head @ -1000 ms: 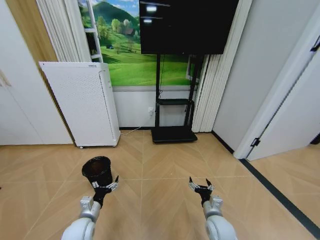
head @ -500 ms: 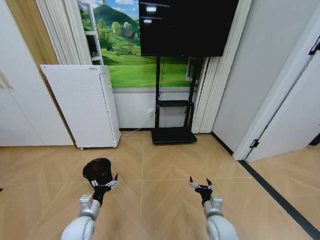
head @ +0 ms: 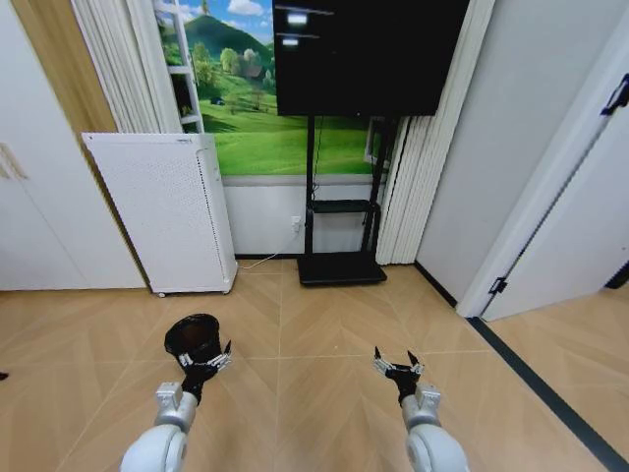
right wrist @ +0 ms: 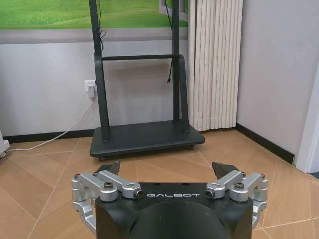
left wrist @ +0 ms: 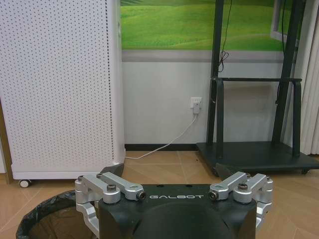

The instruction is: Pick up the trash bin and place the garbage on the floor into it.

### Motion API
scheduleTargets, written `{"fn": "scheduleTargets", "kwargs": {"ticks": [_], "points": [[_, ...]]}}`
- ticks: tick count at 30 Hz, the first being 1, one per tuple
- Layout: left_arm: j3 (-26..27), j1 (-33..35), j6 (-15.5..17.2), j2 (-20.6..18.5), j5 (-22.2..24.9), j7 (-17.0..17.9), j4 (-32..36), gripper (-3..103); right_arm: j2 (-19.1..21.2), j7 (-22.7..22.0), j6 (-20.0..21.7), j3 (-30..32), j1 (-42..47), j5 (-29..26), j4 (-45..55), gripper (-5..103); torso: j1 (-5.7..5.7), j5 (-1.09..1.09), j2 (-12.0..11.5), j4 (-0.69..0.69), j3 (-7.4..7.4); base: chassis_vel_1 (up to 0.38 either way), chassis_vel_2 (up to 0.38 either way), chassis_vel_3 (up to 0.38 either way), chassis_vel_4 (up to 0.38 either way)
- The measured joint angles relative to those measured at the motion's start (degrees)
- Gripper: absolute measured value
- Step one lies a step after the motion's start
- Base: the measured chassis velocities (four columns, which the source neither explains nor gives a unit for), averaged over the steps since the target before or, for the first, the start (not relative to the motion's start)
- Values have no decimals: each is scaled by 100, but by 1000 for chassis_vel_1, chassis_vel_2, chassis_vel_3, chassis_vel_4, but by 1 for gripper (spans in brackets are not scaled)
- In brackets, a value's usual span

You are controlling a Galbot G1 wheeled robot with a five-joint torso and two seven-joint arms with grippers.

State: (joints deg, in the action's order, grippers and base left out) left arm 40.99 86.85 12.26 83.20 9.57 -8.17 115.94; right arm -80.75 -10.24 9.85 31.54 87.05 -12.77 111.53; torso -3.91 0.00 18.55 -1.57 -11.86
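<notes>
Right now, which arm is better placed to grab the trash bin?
Left. Its open hand sits right at the trash bin, whose rim shows just beyond its fingers in the left wrist view. The right hand is open over bare floor, farther away.

A home living room: wall-side television (head: 369, 49) on a black stand (head: 341, 264), herringbone wood floor (head: 324, 324), pleated curtains (head: 418, 147).

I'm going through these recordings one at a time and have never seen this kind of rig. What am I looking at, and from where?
This is a wheeled robot with two arms. The wide picture comes from its head, looking down at a wooden floor. The left claw hangs open right beside the trash bin, a small black basket standing on the floor, not held. The right claw is open over bare floor. The other two pictures come from cameras on each wrist, looking past the claw toward the wall. Behind stand a white perforated appliance and a TV stand.
</notes>
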Motion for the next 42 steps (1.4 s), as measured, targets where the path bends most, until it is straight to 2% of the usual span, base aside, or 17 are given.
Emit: {"fn": "scheduleTargets", "kwargs": {"ticks": [42], "points": [[9,-81,64,48,-21,108,-28,100,148,79,-41,39,-46,-135,-110,100,-357,0,991,0,-634,0,0,0,0]]}}
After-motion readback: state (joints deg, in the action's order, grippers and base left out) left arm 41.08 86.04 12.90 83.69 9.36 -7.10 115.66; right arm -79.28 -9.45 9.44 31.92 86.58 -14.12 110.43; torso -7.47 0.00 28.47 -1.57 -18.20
